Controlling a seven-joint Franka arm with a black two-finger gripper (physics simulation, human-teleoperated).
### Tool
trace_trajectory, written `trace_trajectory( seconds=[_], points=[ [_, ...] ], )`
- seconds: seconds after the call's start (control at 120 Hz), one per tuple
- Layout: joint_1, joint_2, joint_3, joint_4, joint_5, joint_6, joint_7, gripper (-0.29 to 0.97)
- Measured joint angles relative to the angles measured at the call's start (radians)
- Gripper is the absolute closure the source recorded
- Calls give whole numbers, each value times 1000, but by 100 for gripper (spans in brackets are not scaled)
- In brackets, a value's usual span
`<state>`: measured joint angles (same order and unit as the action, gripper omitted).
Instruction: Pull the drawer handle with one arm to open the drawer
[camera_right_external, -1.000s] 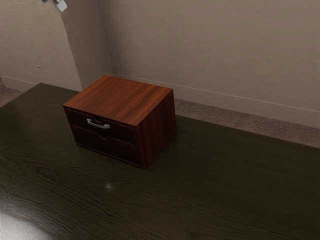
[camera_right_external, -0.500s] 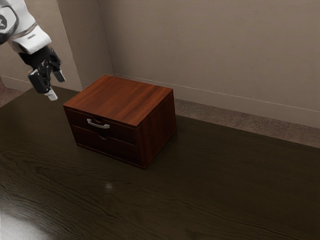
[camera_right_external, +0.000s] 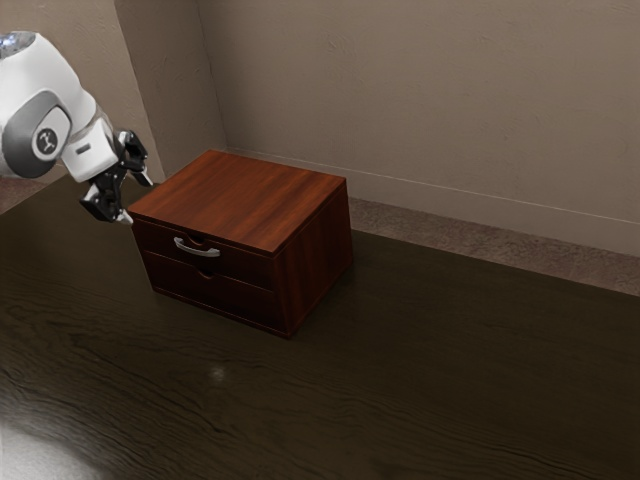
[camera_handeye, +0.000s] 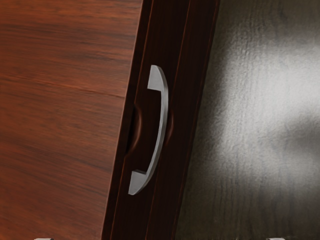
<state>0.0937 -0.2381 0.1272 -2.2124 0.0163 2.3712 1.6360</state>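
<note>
The black two-finger gripper (camera_right_external: 128, 195), fingers spread apart near the reddish-brown wooden drawer cabinet (camera_right_external: 250, 200), should straddle the curved silver handle (camera_handeye: 152, 132) squarely before closing and pulling straight outward.

Beige walls (camera_right_external: 450, 90), dark glossy table (camera_right_external: 420, 400)

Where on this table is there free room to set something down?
The dark wooden table is bare in front of the reddish-brown two-drawer cabinet and to the exterior view's right of it; its top is bare too. Crowded only at its corner on the exterior view's left, where the black gripper hovers.
</note>
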Motion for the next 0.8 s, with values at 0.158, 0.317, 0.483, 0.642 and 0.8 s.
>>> trace_trajectory(
  seconds=[0.158,0.317,0.483,0.642,0.8],
  points=[
    [-1,44,6,-30,5,96,57,25],
    [-20,50,6,-70,-29,137,99,28],
    [-50,66,6,-93,-87,149,134,29],
    [-53,131,5,-81,-117,159,159,30],
    [-55,178,3,-63,-133,168,179,33]
  ],
)
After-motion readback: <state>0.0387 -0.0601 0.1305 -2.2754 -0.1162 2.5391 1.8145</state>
